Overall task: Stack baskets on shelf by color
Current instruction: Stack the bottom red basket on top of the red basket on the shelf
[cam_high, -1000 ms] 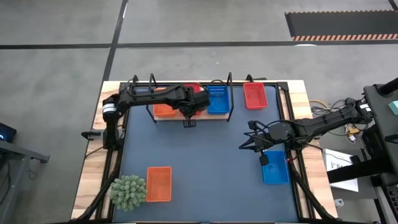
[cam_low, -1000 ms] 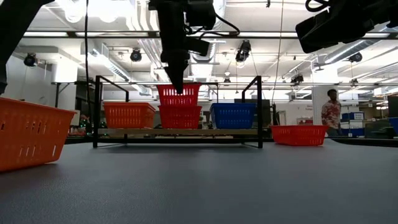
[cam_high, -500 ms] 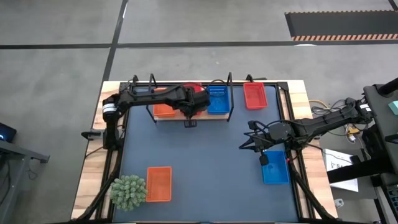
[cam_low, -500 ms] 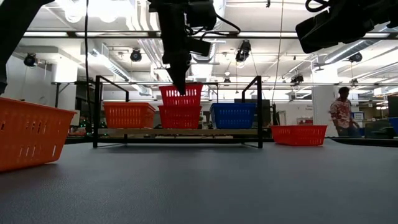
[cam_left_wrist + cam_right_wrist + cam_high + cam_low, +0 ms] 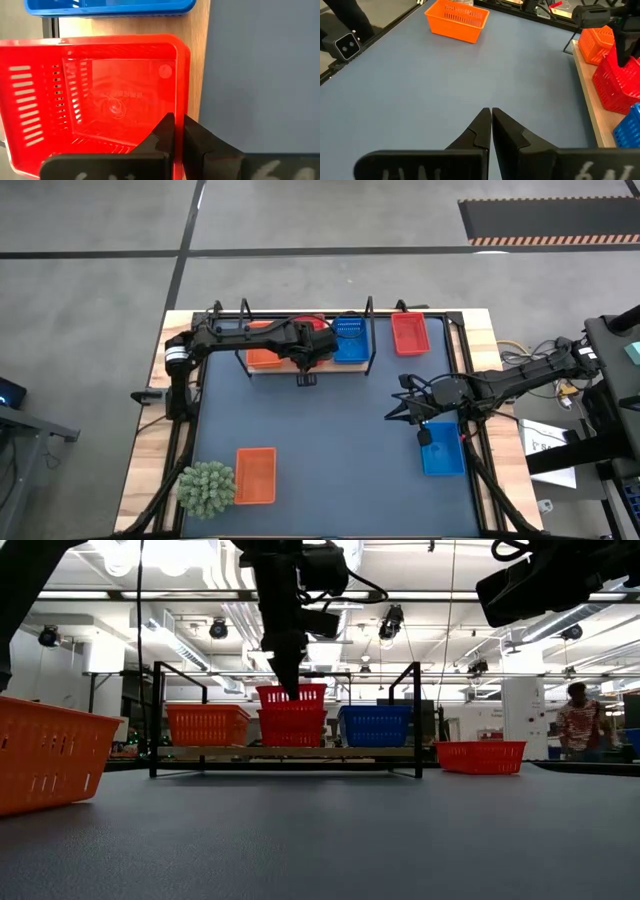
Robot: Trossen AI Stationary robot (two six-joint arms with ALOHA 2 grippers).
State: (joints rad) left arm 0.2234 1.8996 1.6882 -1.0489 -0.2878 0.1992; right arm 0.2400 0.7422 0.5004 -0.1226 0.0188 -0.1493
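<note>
Gripping the rim of a red basket [image 5: 100, 100], the left gripper [image 5: 175, 131] has lowered it deeper into the red one [image 5: 291, 727] on the shelf [image 5: 290, 752]; its long axis runs front to back. Orange [image 5: 207, 724] and blue [image 5: 374, 725] baskets flank it. The right gripper [image 5: 490, 125] hovers shut, empty, over the mat [image 5: 330, 440].

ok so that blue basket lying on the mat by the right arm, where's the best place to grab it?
Probably the blue basket's thin top rim, coming straight down from above: it sits upright and open-topped on the mat, so a claw can pinch one mesh wall. The long edge on the mat's open side looks clearest.
</note>
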